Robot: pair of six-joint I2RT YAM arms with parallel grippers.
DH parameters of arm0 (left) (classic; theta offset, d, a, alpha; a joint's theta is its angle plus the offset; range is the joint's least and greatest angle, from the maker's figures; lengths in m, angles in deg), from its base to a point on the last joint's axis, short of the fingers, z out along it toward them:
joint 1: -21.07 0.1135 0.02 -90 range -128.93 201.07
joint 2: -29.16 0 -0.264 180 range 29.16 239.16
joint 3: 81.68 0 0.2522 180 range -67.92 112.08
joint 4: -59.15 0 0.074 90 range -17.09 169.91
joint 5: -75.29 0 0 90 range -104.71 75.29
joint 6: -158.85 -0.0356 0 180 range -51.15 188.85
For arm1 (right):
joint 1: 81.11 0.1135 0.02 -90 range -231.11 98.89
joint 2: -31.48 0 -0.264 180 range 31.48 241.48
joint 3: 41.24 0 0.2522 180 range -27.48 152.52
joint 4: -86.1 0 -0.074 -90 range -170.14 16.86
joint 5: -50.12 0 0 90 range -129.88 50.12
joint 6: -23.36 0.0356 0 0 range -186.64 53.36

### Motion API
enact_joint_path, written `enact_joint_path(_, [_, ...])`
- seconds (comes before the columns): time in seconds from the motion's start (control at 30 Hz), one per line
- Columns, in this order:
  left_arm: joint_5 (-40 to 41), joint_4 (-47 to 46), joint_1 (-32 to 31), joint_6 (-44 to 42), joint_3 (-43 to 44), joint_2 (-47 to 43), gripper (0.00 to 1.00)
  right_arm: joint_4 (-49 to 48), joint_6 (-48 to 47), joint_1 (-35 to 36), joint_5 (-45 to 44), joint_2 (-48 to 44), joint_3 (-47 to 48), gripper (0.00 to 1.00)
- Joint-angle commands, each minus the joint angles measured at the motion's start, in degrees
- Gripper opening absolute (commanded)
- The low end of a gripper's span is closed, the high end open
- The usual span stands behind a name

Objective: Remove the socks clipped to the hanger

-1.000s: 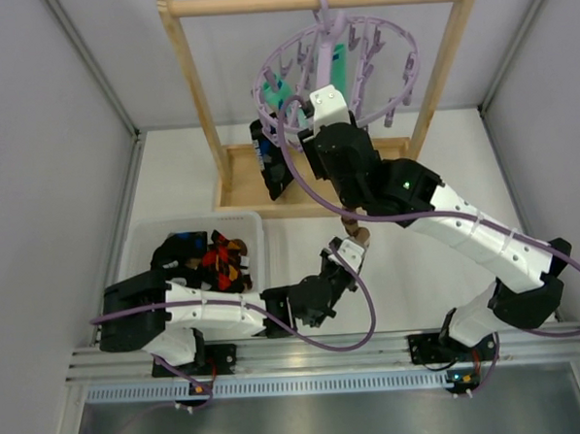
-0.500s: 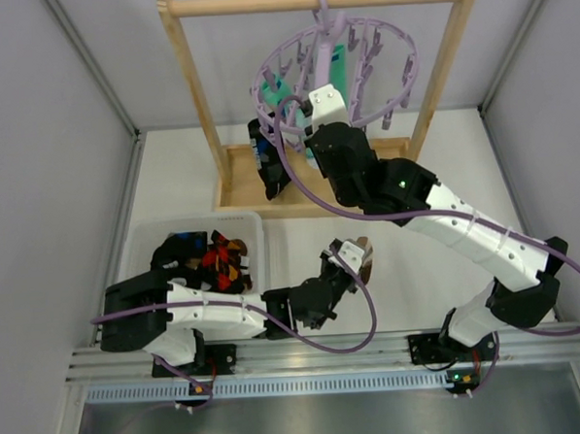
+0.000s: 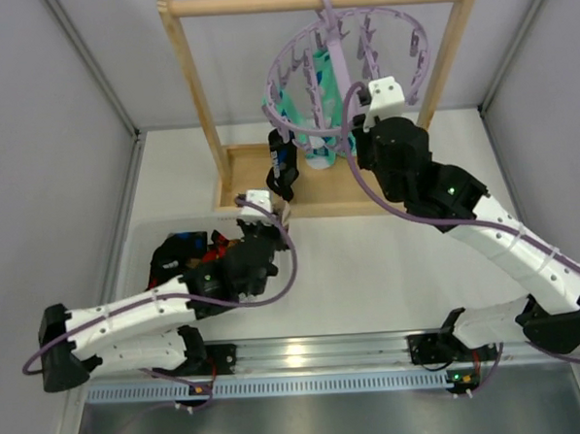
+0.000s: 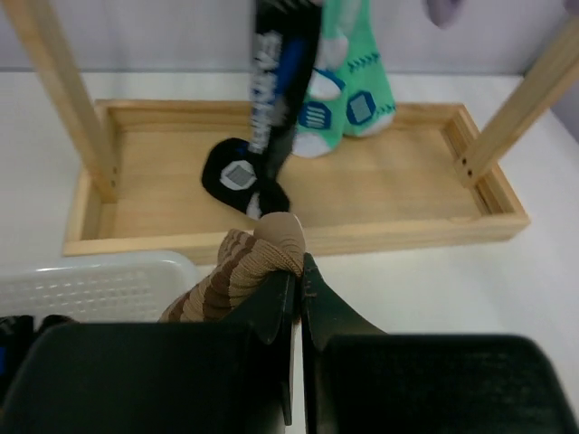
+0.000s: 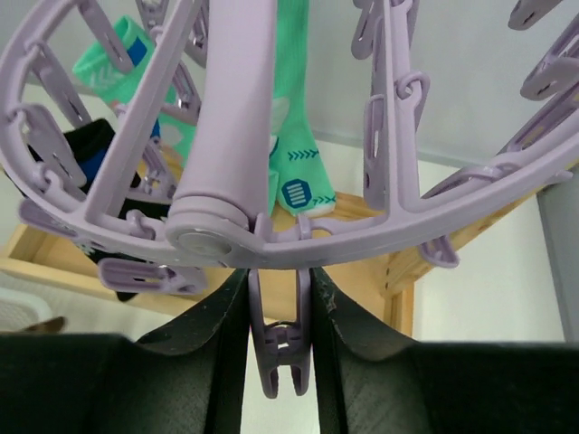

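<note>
Pinching a brown striped sock between them, the left fingers are pressed fully together, with the sock's rounded end bulging just above their tips. They hover over the white surface, beside the rim of the white basket and just in front of the wooden tray. The right fingers stand narrow, closed on either side of a single lavender clip that dangles from the outer ring of the hanger. The hanger hangs tilted by its hook from the wooden rail. Clipped to it are a dark sock, whose toe hangs above the tray floor, and teal socks just beside it.
</note>
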Motion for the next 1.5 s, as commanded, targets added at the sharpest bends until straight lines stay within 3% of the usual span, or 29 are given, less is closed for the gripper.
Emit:
enact_joint_path(0.0, [5.8, 15.2, 1.7, 7.6, 3.1, -7.4, 0.0, -0.4, 1.8, -4.6, 7.1, -5.5, -4.8, 0.29])
enact_joint_path(0.03, [8.1, 17.4, 1.8, 8.7, 4.2, -10.5, 0.0, -1.6, 2.0, -5.5, 9.0, -6.3, -5.8, 0.31])
enact_joint_path(0.07, [9.3, 19.7, 2.3, 11.4, 5.0, -11.5, 0.0, -2.5, 2.4, -6.5, 10.9, -7.0, -6.7, 0.4])
enact_joint_path(0.23, [13.5, 33.7, 6.7, 17.6, 6.5, -15.5, 0.0, -5.6, 3.4, -9.2, 20.9, -9.9, -10.3, 0.43])
enact_joint_path(0.3, [9.4, 36.8, 14.0, 20.7, 6.2, -15.9, 0.0, -5.3, 3.7, -9.7, 21.2, -10.1, -9.9, 0.54])
enact_joint_path(0.33, [6.6, 37.6, 17.5, 20.8, 5.9, -15.9, 0.0, -5.3, 3.8, -9.9, 21.4, -10.2, -9.9, 0.56])
enact_joint_path(0.37, [-0.2, 37.7, 24.8, 21.3, 5.5, -15.9, 0.0, -5.2, 3.8, -10.0, 21.6, -10.4, -9.9, 0.57])
enact_joint_path(0.47, [-5.8, 37.7, 34.8, 23.5, 2.3, -16.9, 0.0, -5.0, 4.0, -10.3, 22.2, -10.6, -9.9, 0.64])
enact_joint_path(0.6, [-1.5, 38.6, 36.3, 28.3, -3.6, -20.8, 0.0, -4.4, 4.0, -10.6, 22.1, -10.3, -9.9, 0.76])
enact_joint_path(0.63, [0.0, 38.7, 36.4, 29.7, -5.2, -21.8, 0.0, -4.4, 3.9, -10.7, 22.1, -10.2, -10.0, 0.8])
enact_joint_path(0.67, [1.8, 38.5, 36.4, 33.0, -6.9, -22.8, 0.0, -4.4, 3.9, -10.7, 22.3, -10.4, -10.4, 0.92])
enact_joint_path(0.73, [3.4, 38.5, 36.5, 35.5, -10.8, -24.7, 0.0, -4.8, 4.0, -10.6, 22.8, -10.7, -11.1, 0.99])
enact_joint_path(0.93, [2.4, 38.4, 36.5, 36.0, -11.0, -23.2, 0.32, -4.6, 4.4, -10.7, 23.7, -13.9, -13.7, 0.99])
enact_joint_path(0.97, [2.1, 38.4, 36.6, 35.8, -10.8, -23.9, 0.52, -4.5, 4.4, -10.7, 23.6, -15.0, -14.3, 0.99])
enact_joint_path(1.07, [0.4, 38.2, 36.6, 35.2, -10.6, -25.3, 0.76, -4.5, 4.8, -10.7, 23.2, -17.3, -15.8, 0.99])
enact_joint_path(1.1, [-0.1, 38.2, 36.6, 34.9, -10.4, -25.5, 0.95, -4.5, 4.8, -10.8, 22.9, -17.8, -16.1, 0.99])
enact_joint_path(1.13, [-0.8, 38.2, 36.5, 34.6, -10.2, -25.8, 0.98, -4.5, 4.9, -10.8, 22.7, -18.3, -16.6, 0.99])
enact_joint_path(1.47, [-12.0, 38.0, 36.6, 26.0, -3.6, -26.4, 0.98, -3.1, 4.6, -10.8, 21.3, -22.5, -20.5, 0.99])
